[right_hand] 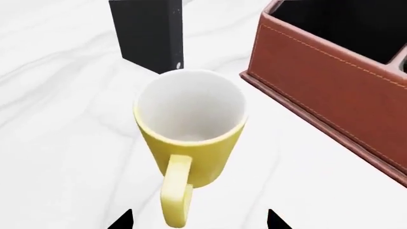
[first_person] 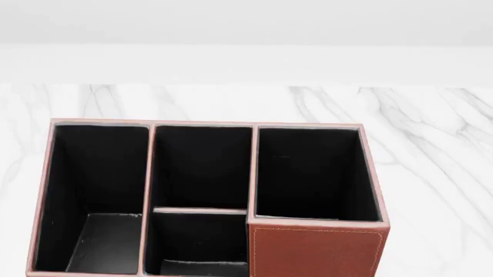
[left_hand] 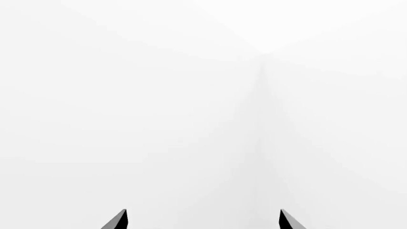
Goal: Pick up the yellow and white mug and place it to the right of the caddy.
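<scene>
Filling the head view's foreground, the caddy (first_person: pixel 316 251) is sitting on the white marble bench (first_person: pixel 431 150), its reddish-brown leather front with pale stitching facing the camera and its four black-lined compartments lying open to the top. No arm is showing in this view.

Over in the right wrist view, that same caddy (right_hand: pixel 330 90) is presenting one stitched brown side wall, and a black block (right_hand: pixel 147 33) is standing upright on the bench (right_hand: pixel 57 119) just behind the mug. The yellow and white mug (right_hand: pixel 190 129) is standing upright beside the caddy's side wall, apart from it, white interior showing, yellow loop handle pointing back toward the camera. The right hand (right_hand: pixel 199 220) is hovering just short of that handle, its two dark fingertips (right_hand: pixel 121 221) spread wide with nothing between them but the handle's lower end; no contact is visible.

In the left wrist view, the left hand (left_hand: pixel 203 220) is showing only two black fingertips (left_hand: pixel 117 221), held wide apart against plain white, gripping nothing.
</scene>
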Robot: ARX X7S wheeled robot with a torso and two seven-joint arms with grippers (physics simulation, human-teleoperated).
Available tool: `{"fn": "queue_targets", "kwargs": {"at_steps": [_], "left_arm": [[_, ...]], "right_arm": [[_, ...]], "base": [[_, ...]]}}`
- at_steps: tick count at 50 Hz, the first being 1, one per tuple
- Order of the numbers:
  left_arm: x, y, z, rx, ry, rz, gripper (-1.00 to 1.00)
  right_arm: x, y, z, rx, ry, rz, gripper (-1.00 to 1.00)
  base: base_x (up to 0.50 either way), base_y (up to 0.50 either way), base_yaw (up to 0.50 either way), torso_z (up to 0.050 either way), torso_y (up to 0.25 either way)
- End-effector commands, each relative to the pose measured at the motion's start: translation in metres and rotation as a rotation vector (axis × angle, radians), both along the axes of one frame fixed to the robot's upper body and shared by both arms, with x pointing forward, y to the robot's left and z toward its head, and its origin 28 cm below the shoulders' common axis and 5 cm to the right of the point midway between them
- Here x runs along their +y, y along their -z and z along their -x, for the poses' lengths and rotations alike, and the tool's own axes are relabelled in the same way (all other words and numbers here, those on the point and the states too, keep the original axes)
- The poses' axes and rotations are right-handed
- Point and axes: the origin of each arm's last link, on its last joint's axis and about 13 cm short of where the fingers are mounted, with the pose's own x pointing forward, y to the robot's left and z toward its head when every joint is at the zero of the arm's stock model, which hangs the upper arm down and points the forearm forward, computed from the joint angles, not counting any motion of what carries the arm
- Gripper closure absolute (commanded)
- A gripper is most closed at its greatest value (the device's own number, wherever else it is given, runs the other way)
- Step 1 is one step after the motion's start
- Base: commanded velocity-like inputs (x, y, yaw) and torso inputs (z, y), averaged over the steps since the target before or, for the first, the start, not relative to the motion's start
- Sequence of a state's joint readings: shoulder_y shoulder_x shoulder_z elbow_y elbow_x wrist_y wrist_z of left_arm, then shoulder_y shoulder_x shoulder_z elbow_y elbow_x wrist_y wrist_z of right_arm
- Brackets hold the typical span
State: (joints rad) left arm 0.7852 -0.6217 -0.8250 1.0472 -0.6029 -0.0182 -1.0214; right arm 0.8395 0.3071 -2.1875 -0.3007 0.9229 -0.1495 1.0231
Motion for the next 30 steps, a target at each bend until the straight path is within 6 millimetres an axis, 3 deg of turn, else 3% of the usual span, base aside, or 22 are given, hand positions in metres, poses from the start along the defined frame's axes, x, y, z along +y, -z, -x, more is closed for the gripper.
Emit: {"fn": "queue_targets", "kwargs": {"at_steps": [1,13,30], "left_arm": [[-0.001,0.000,-0.002,0.003,0.002,-0.002,-1.00],[-0.002,-0.001,-0.005,0.008,0.008,-0.007,-1.00],[-0.003,-0.001,-0.006,0.010,0.011,-0.009,-1.00]], "right_arm": [[0.002,0.003,-0.010,-0.003,0.013,0.007,-1.00],[0.007,-0.001,-0.007,-0.013,-0.131,-0.022,-1.00],[0.004,0.004,-0.030,0.013,-0.060,-0.047,-1.00]], "base": [[0.00,0.00,0.00,0.000,0.000],[0.00,0.00,0.00,0.000,0.000],[0.00,0.00,0.00,0.000,0.000]]}}
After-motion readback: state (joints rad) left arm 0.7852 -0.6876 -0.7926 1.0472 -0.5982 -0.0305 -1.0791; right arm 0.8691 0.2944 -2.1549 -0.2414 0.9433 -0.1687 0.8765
